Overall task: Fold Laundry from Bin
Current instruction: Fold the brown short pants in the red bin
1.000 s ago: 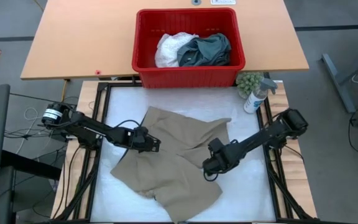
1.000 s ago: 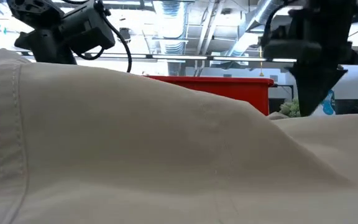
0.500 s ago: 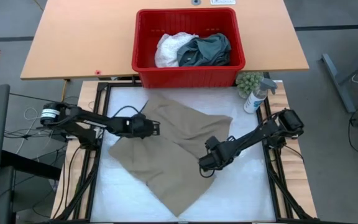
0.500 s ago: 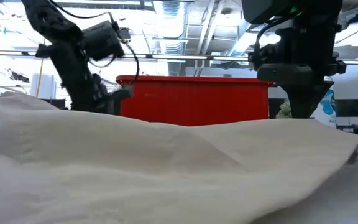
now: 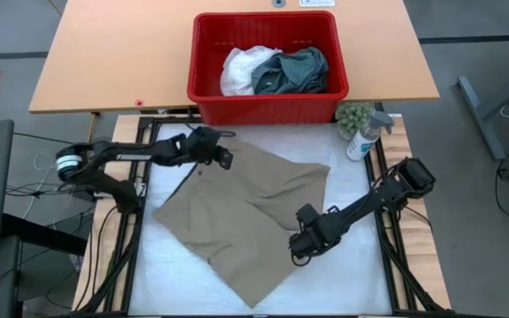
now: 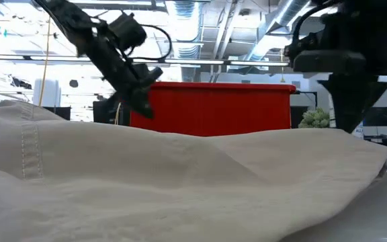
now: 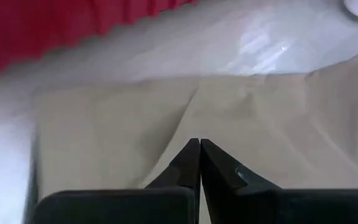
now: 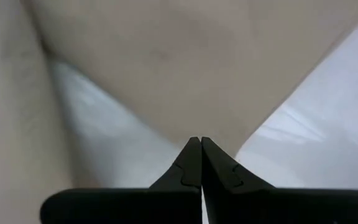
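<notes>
A beige-khaki garment (image 5: 241, 212) lies spread on the white table top. My right gripper (image 5: 300, 252) is shut and empty above the garment's right near edge. My left gripper (image 5: 228, 159) is shut and hangs above the garment's far left corner. In the low view its tips (image 6: 146, 111) stand against the red bin (image 6: 213, 107), and no cloth hangs from them. The bin (image 5: 268, 110) stands at the table's far edge. It holds a white garment (image 5: 241, 69) and a dark teal one (image 5: 294, 71). My right gripper has no cloth between its two fingers, which come from above and point steeply down. The cloth lies below the fingertips (image 6: 341, 134). The whole garment lies on the table.
A spray bottle (image 5: 365, 137) and a small green plant (image 5: 353, 117) stand at the far right corner. A wooden table (image 5: 113, 62) lies beyond the bin. Bare white surface shows to the near left (image 5: 175, 283) and near right (image 5: 343, 283).
My left gripper has swung from the garment's middle toward the far edge and the bin, rising and rolling as it went, and has stayed shut. The khaki garment has spread from a bunched, folded-over shape into a flatter diamond, its far corner now closer to the bin.
</notes>
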